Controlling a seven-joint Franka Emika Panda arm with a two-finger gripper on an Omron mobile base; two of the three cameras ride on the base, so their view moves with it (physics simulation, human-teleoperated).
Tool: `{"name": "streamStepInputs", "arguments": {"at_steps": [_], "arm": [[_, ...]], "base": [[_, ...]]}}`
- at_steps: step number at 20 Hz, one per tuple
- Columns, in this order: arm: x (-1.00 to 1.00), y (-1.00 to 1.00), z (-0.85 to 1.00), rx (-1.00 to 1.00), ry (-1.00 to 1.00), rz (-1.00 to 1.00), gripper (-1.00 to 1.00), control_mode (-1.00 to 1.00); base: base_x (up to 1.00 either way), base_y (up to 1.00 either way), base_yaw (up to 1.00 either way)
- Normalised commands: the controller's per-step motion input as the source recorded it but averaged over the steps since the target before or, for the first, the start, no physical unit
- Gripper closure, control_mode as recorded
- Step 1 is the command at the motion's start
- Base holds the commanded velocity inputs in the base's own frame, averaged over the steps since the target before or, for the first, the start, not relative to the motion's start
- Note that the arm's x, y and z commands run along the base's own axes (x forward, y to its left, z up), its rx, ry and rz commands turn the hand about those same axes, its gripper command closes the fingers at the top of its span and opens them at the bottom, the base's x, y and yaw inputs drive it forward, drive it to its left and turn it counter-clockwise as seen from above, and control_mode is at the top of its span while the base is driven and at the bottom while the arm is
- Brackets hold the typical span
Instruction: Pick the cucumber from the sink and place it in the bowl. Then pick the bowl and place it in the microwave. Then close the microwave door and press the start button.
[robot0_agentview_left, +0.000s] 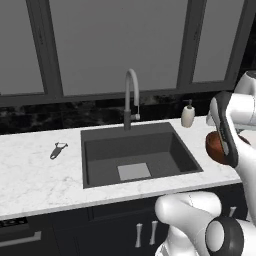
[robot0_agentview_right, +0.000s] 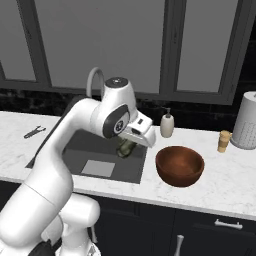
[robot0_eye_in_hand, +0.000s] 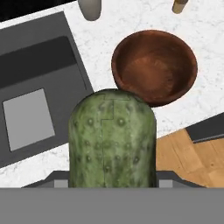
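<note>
I've got the cucumber clamped in the gripper: jaws partway apart, closed on its sides. In the hand view it stands up big and bumpy green, rounded end pointing away from the cam. In the right base view I see it as a small green stub hanging under the hand, above the right edge of the sink, off the basin floor.

The bowl sits upright on the white marble counter, just right of the sink, nothing in it. Through the hand cam the bowl is ahead of the cucumber tip and a bit to the right, not under it. In the left base view the arm covers part of the bowl; about half of it shows, reddish-brown.

Sink basin is dark grey w/ pale drain patch, and the gooseneck tap is behind it.

Other bits on the counter: soap dispenser behind the sink's right corner, a small pepper-mill-looking thing and a pale cylinder far right, and a peeler left of the sink.
</note>
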Motion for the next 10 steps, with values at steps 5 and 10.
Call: {"name": "streamStepInputs", "arguments": {"at_steps": [5,10], "arm": [[0.26,-0.66,-0.22,-0.04,0.08,-0.02,1.0,-1.0],[0.49,-0.69,-0.18,0.08,0.17,0.0,1.0,-1.0]], "base": [[0.0,0.0,0.0],[0.0,0.0,0.0]]}}
